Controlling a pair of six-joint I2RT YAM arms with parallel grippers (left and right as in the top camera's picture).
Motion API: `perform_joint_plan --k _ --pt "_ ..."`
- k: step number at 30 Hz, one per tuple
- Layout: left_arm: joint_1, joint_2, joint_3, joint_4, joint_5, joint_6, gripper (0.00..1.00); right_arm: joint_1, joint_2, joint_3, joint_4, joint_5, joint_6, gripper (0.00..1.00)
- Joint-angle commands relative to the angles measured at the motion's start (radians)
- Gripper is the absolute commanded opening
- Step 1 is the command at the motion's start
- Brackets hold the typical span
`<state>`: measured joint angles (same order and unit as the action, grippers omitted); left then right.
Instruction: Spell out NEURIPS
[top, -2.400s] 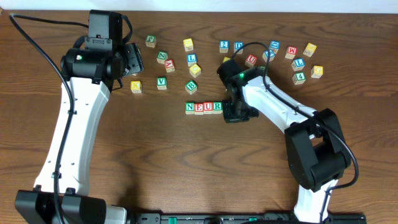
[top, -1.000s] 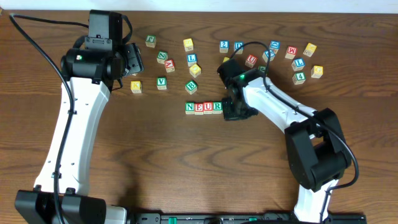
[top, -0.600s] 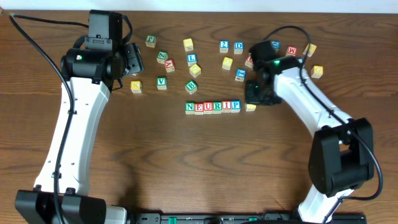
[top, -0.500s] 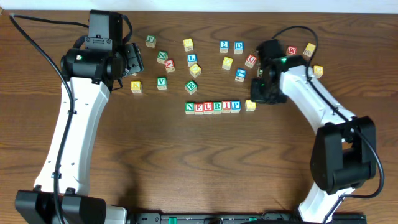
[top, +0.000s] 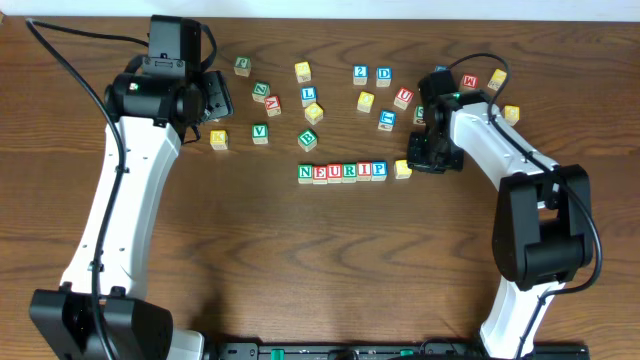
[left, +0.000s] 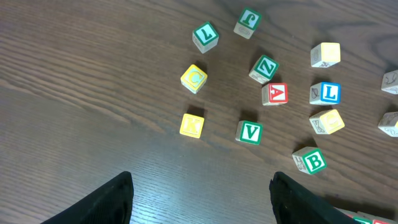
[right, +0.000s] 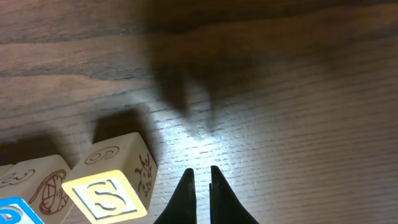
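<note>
Six cubes stand in a row: N (top: 306, 172), E (top: 320, 172), U (top: 334, 172), R (top: 349, 172), I (top: 364, 171), P (top: 379, 170). The yellow-faced S cube (top: 402, 170) sits at the row's right end, slightly askew, with a small gap from P. In the right wrist view the S cube (right: 109, 196) lies just left of my right gripper (right: 199, 180), whose fingers are shut and empty above bare wood. From overhead the right gripper (top: 425, 160) is just right of the S cube. My left gripper (left: 202, 199) is open and empty over the table's left.
Spare cubes lie behind the row: B (top: 309, 138), V (top: 260, 132), blue L (top: 309, 95), 2 (top: 360, 73), D (top: 384, 74), red U (top: 403, 96). The left wrist view shows yellow K (left: 191, 124), green V (left: 249, 132), red A (left: 274, 93), B (left: 310, 160).
The row grew from NEUR to NEURIP, and the yellow S cube now lies at its right end. My right gripper moved from the R end to right of S. The left arm shifted slightly.
</note>
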<state>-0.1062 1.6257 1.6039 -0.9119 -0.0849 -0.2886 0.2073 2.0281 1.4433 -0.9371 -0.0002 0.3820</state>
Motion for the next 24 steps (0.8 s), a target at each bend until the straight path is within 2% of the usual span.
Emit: perform_joint_plan --k 1,24 --pt "0.005 0.019 0.003 0.002 -0.013 -0.013 0.70 0.017 0.022 0.000 0.012 -0.014 -0.002 0.04" --pt "0.005 0.021 0.003 0.008 -0.013 -0.013 0.70 0.050 0.023 -0.007 0.048 -0.037 -0.016 0.05"
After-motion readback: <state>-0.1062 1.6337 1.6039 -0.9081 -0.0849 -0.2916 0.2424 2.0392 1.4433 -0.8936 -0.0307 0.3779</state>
